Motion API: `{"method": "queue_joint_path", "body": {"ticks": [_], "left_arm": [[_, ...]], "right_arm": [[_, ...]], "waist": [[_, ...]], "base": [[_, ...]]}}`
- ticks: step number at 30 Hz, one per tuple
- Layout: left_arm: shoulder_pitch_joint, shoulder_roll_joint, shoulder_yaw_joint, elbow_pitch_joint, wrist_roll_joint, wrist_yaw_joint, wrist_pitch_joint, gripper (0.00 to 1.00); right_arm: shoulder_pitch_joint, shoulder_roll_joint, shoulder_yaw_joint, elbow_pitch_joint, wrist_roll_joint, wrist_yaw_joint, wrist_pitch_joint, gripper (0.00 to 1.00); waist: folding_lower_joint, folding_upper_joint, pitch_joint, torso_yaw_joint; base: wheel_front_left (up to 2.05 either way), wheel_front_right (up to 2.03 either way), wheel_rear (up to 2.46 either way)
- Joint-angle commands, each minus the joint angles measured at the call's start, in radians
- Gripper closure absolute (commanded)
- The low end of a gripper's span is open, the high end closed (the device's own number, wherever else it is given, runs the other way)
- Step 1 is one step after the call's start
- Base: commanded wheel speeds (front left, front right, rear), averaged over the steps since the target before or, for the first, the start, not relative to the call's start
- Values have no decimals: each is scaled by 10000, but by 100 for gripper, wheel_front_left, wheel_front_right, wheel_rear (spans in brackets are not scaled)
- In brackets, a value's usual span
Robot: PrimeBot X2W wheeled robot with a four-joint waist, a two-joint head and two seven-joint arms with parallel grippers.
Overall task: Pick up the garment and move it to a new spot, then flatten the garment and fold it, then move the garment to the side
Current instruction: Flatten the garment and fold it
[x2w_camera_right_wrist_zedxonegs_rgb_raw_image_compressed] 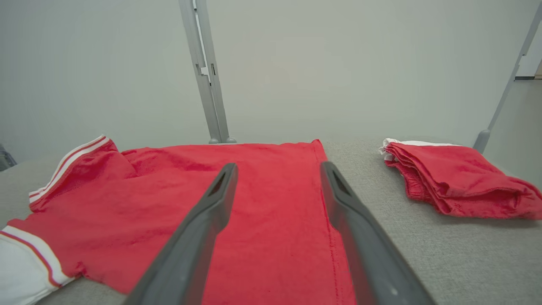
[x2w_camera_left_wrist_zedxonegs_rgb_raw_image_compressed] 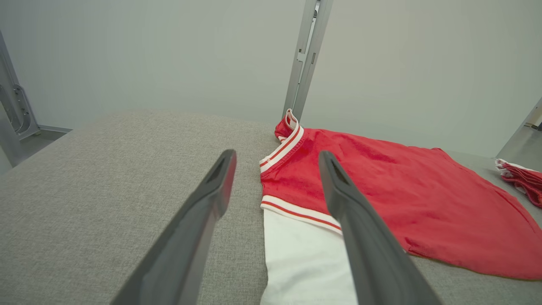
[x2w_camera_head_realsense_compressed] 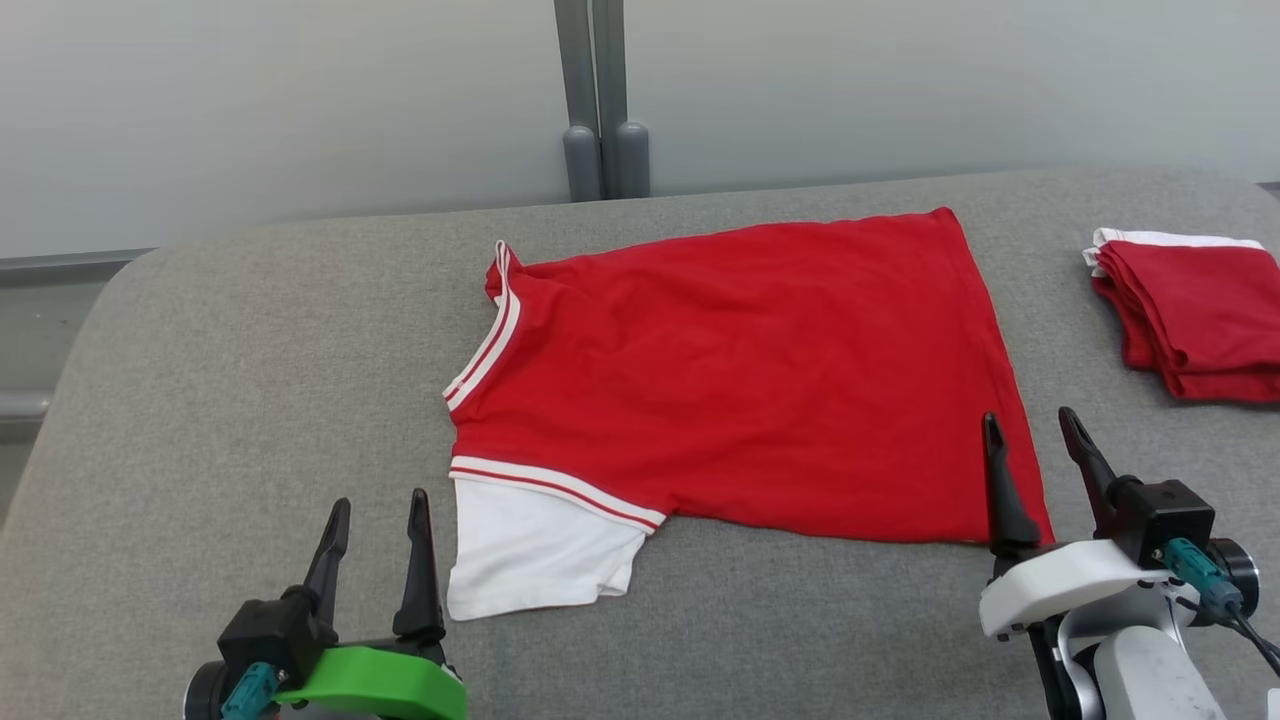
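Left tool (x2w_camera_head_realsense_compressed: 380, 500): nearest, fingers spread, empty, just left of white sleeve (x2w_camera_head_realsense_compressed: 530, 550).
Right tool (x2w_camera_head_realsense_compressed: 1029, 416): fingers spread, empty, straddling the right hem of the garment (x2w_camera_head_realsense_compressed: 740, 380).
Garment: red, spread flat mid-table (x2w_camera_head_realsense_compressed: 250, 380), collar to the left.
Folded red pile (x2w_camera_head_realsense_compressed: 1190, 310): far right, apart.
Grey post (x2w_camera_head_realsense_compressed: 600, 100): behind the table.

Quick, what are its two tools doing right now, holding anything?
Left tool: open, holding nothing, near the white sleeve.
Right tool: open, holding nothing, at the red shirt's edge.
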Motion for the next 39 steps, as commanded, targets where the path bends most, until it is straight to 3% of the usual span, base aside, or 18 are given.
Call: {"method": "queue_joint_path", "body": {"ticks": [1,29,39], "left_arm": [[133,22,-1,15,-68,49,-28,0],[-2,22,-196,144,-41,99,-28,0],[250,22,-637,1405,-481,-80,772,0]], "right_arm": [[61,28,41,-13,89,-16,-52,0],[35,67,654,-48,580,-14,-95,0],[199,67,614,-16,495,-14,-95,0]], "waist": [[0,0,-15,18],[0,0,-36,47],[0,0,22,60]], "base": [[0,0,0],[0,0,0],[0,0,0]]}}
